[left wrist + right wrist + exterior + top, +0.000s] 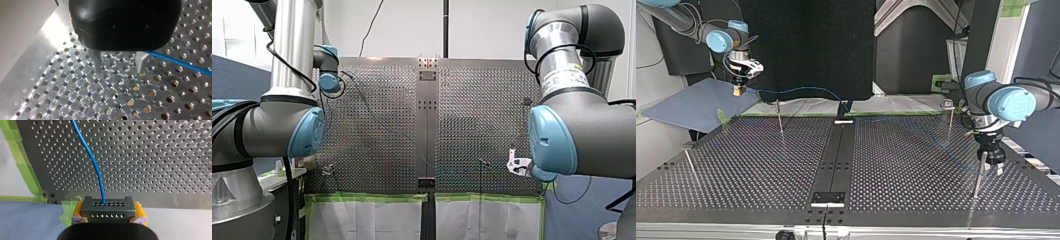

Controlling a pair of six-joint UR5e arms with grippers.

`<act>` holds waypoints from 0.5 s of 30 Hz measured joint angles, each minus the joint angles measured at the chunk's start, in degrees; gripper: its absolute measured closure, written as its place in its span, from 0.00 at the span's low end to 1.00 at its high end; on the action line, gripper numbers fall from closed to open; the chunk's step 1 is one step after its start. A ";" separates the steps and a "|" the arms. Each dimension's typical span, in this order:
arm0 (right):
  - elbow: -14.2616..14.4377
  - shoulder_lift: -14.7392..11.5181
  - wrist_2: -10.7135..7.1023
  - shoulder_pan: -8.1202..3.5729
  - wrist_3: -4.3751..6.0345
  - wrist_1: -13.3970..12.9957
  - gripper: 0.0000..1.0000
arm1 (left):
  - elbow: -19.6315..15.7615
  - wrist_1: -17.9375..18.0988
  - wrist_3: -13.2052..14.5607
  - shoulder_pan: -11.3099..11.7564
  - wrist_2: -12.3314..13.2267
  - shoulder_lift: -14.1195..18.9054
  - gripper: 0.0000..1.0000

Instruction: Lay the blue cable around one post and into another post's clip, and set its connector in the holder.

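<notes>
Upper left, top view: right gripper (pixel 739 88) clamped on the connector (pixel 104 206), blue cable (pixel 93 162) trailing out. Lower right: left gripper (pixel 118 68) spread wide, cable just beside.

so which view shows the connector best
right wrist view: the connector sits large between the yellow pads of my right pincer, blue cable leaving it. top view shows that pincer, the connector too small to tell; left wrist shows only cable.

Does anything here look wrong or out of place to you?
Nothing broken or spilled. Only the blue cable hangs loose in the air from the connector, held beyond the table by my right gripper.
</notes>
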 joint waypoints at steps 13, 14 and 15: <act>-0.01 0.00 0.00 0.22 0.00 0.05 0.97 | -0.04 -0.07 -5.76 0.13 0.25 -0.01 0.01; -0.01 -0.01 0.00 0.24 0.00 0.05 0.97 | -0.04 -0.04 -6.32 0.18 0.31 0.00 0.01; -0.01 0.00 0.00 0.25 0.00 0.05 0.97 | -0.04 -0.04 -6.74 0.21 0.37 0.01 0.01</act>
